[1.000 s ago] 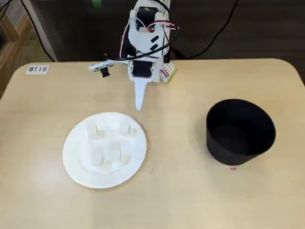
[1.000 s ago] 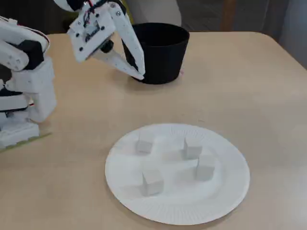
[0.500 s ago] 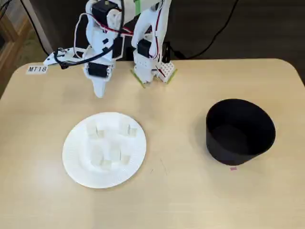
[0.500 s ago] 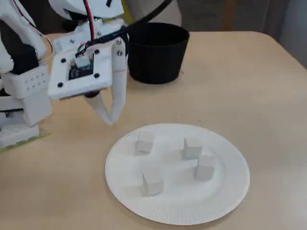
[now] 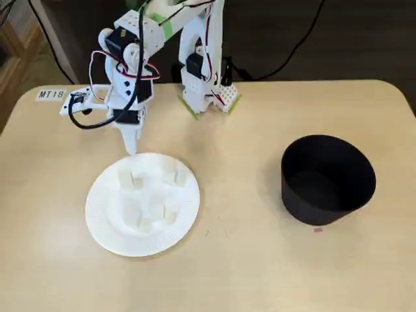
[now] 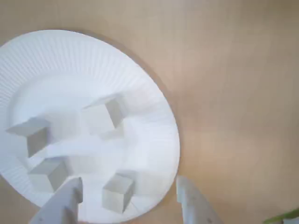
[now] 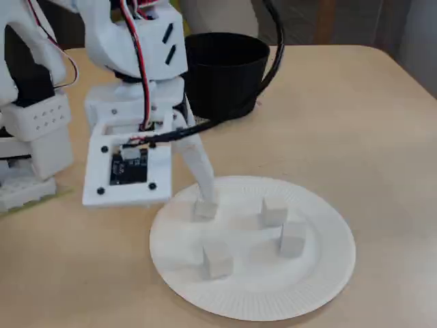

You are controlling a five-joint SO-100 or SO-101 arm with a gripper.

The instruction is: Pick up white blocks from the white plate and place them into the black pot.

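Observation:
The white plate (image 5: 97,221) lies at the table's left in a fixed view and holds several white blocks (image 5: 125,179). My gripper (image 5: 130,144) hangs over the plate's far rim, beside the nearest block (image 7: 205,209). In the wrist view the plate (image 6: 156,119) fills the left side. The gripper (image 6: 128,184) is open there, its fingertips (image 6: 72,189) on either side of one block (image 6: 117,192) at the plate's edge, not touching it. The black pot (image 5: 328,179) stands apart at the right, and no blocks show in the visible part of its inside. The other fixed view shows the pot (image 7: 229,72) behind the arm.
The arm's white base (image 5: 207,84) is clamped at the table's far edge, with cables trailing behind. A label (image 5: 51,94) sits on the far left corner. Bare tabletop (image 5: 240,195) lies between plate and pot.
The arm has swung from the table's middle to the left in a fixed view and dropped down. Its fingertips went from above bare table to the plate's far rim.

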